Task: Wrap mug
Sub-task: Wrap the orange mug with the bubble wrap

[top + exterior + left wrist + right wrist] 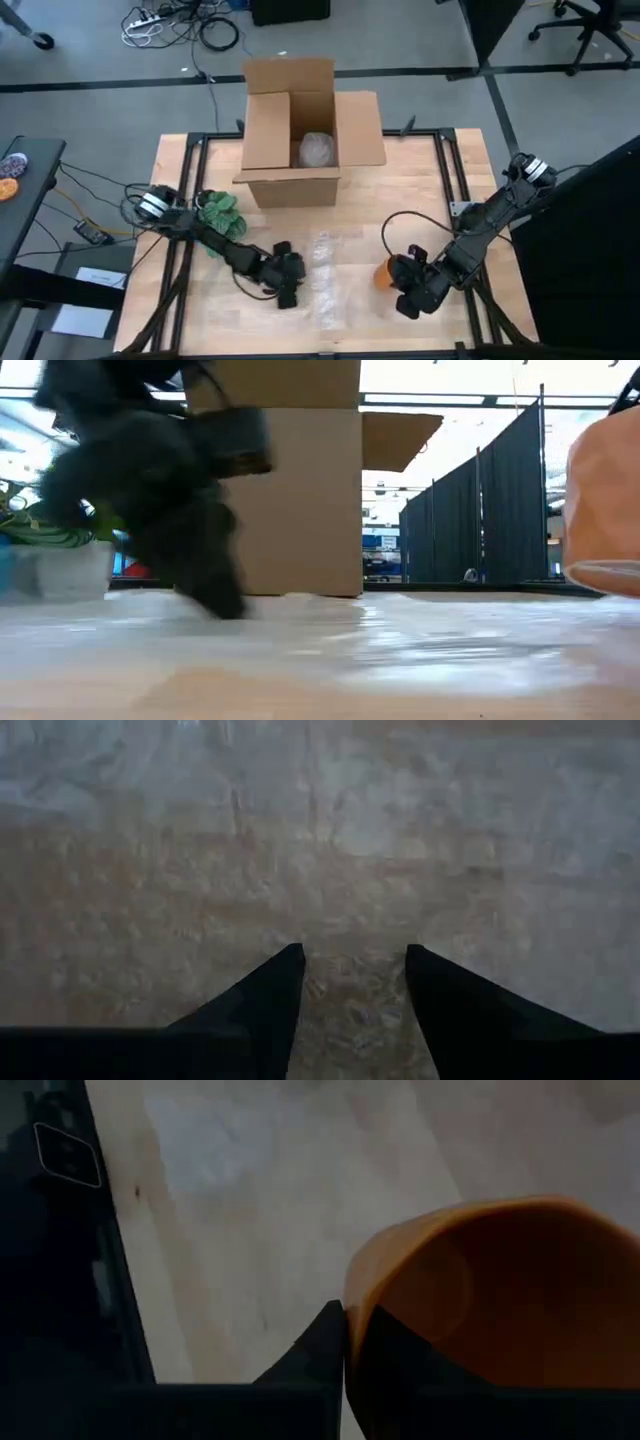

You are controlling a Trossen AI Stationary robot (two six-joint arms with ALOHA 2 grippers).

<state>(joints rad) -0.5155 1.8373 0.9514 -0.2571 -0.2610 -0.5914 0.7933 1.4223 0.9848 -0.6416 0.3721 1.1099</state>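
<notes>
Orange mug (pixel 384 272) pinched at its rim by right gripper (pixel 398 278) on counter (pixel 440 190) (right of plastic sheet (pixel 328 270)). Left gripper (pixel 291 293), jaws spread, beside sheet's left edge. Cardboard box (pixel 300 130) far.

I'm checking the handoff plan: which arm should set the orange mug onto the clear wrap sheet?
The right. Its hand already grips the orange mug by the rim, just beside the clear wrap sheet. The left hand is open, low over the sheet's other edge, holding nothing.

Grey floor (pixel 80 90), tangled cables (pixel 170 22), dark partition screens (pixel 490 510)
</notes>
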